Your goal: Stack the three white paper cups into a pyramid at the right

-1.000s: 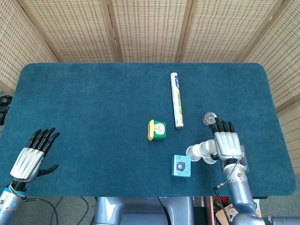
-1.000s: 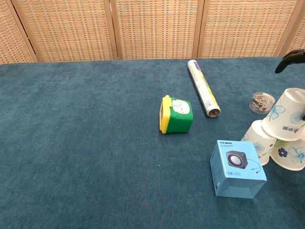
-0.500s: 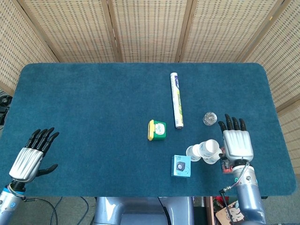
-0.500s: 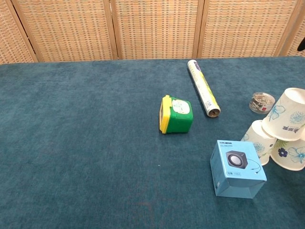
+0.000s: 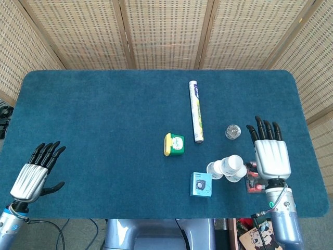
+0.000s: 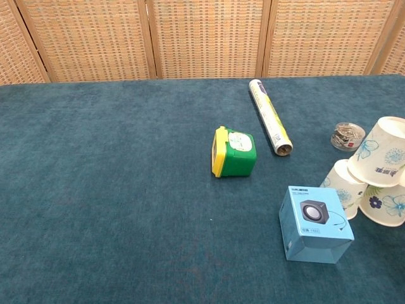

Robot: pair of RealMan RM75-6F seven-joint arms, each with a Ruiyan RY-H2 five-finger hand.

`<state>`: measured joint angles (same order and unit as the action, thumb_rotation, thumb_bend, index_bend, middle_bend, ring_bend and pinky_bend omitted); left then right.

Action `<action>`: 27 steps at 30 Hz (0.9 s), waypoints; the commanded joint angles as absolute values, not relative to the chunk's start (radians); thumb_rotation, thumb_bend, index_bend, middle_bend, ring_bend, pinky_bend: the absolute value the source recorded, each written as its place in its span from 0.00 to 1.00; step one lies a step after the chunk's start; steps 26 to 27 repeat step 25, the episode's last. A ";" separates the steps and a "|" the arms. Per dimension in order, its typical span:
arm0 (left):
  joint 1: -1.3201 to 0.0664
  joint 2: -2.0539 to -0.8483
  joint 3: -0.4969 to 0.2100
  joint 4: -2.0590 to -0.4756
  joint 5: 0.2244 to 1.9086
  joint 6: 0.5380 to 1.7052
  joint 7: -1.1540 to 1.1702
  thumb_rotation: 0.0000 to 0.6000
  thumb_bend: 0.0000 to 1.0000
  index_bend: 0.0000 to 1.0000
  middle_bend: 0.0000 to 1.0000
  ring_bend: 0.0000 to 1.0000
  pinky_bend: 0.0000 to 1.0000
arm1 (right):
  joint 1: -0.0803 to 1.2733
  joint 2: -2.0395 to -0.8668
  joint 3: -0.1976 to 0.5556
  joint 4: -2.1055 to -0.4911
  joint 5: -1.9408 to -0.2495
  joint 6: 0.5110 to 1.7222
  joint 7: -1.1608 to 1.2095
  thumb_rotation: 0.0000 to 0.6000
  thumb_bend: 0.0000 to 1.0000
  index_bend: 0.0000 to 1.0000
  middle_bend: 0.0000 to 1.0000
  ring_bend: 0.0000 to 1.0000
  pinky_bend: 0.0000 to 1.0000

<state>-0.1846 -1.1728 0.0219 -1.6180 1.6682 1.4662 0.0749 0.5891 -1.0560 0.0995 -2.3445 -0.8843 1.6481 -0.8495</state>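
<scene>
Three white paper cups with blue flowers stand upside down in a pyramid at the right. The top cup (image 5: pixel 232 163) (image 6: pixel 381 152) rests on the left lower cup (image 5: pixel 215 170) (image 6: pixel 342 179) and the right lower cup (image 5: pixel 235 175) (image 6: pixel 384 207). My right hand (image 5: pixel 271 154) hovers just right of the stack, open and flat, holding nothing; the chest view does not show it. My left hand (image 5: pixel 36 172) is open at the near left edge of the table, far from the cups.
A blue speaker box (image 5: pixel 201 184) (image 6: pixel 314 223) sits right by the left lower cup. A jar of clips (image 5: pixel 232 132) (image 6: pixel 347 135), a long roll (image 5: pixel 195 110) (image 6: pixel 269 125) and a green-yellow box (image 5: pixel 174 144) (image 6: pixel 233 152) lie behind. A red item (image 5: pixel 252 177) lies under my right hand.
My right hand has risen from the cup stack and left the chest view. The cups stay stacked. The left hand has not moved.
</scene>
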 commanded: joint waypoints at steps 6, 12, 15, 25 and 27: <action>-0.180 -1.185 0.012 -1.602 1.661 1.480 0.069 1.00 0.19 0.00 0.00 0.00 0.00 | 0.365 -1.053 -0.082 -2.031 -1.347 1.654 -0.381 1.00 0.14 0.17 0.00 0.00 0.00; -0.181 -1.198 0.009 -1.591 1.657 1.479 0.076 1.00 0.19 0.00 0.00 0.00 0.00 | 0.297 -1.094 -0.114 -1.879 -1.391 1.632 -0.265 1.00 0.14 0.14 0.00 0.00 0.00; -0.183 -1.203 0.007 -1.587 1.653 1.473 0.082 1.00 0.19 0.00 0.00 0.00 0.00 | 0.274 -1.115 -0.120 -1.823 -1.401 1.605 -0.227 1.00 0.14 0.08 0.00 0.00 0.00; -0.182 -1.209 0.003 -1.581 1.645 1.475 0.085 1.00 0.19 0.00 0.00 0.00 0.00 | 0.217 -1.159 -0.104 -1.712 -1.436 1.579 -0.145 1.00 0.13 0.00 0.00 0.00 0.00; -0.182 -1.209 0.003 -1.581 1.645 1.475 0.085 1.00 0.19 0.00 0.00 0.00 0.00 | 0.217 -1.159 -0.104 -1.712 -1.436 1.579 -0.145 1.00 0.13 0.00 0.00 0.00 0.00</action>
